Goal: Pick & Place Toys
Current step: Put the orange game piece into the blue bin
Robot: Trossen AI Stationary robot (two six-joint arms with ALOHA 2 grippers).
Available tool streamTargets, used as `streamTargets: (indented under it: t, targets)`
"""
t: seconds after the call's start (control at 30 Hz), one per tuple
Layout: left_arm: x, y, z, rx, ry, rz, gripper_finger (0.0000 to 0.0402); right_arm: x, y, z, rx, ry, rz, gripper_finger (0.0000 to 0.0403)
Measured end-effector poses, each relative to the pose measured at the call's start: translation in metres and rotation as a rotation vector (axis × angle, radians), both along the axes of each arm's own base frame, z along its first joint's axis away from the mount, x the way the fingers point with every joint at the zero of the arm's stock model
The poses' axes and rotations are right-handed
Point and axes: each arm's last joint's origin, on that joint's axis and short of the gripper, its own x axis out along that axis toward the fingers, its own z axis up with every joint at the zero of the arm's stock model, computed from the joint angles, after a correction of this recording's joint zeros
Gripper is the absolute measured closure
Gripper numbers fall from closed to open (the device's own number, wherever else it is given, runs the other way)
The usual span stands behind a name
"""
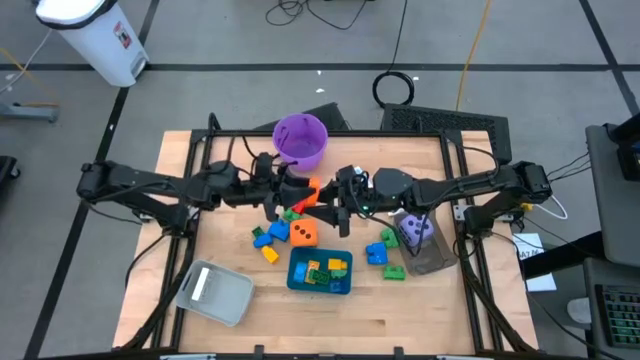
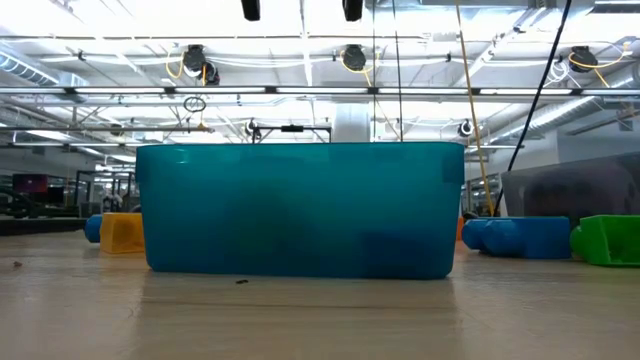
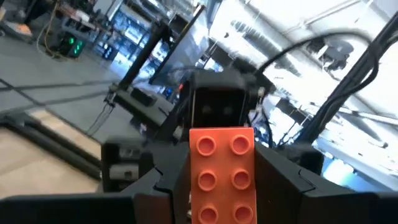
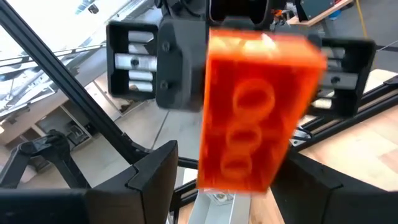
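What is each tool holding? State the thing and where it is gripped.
The left tool grips an orange brick by its two long sides. The right tool faces the brick's hollow underside; it is not gripping yet.

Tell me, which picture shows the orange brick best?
The left wrist view: the orange brick is in its lower middle, studs showing, between the left gripper's fingers. The right wrist view shows its hollow underside. From above it's a speck. The low view misses it.
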Motion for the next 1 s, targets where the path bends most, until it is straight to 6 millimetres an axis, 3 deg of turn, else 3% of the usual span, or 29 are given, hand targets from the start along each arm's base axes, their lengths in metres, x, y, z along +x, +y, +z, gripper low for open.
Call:
streamTargets:
  t: [0.3,0.67,0.9,1.0]
  targets:
    - [0.002,-0.004,-0.001,0.011,-0.003,-0.028,0.0257,0.000,0.000,0.002,-0.017,-0.019,-0.003,0.0182]
    - [0.002,-0.004,-0.001,0.000,-0.004,-0.037,0.0252,0.000,0.000,0.004,-0.011,-0.043,-0.002,0.0265]
    - [0.002,0.001,-0.002,-0.092,-0.002,-0.033,0.0091,0.000,0.000,0.004,-0.019,-0.041,0.000,0.0265]
    - [0.000,0.006,0.004,-0.088,-0.050,-0.038,0.0040,0.000,0.001,0.003,-0.021,-0.028,0.027,0.0265]
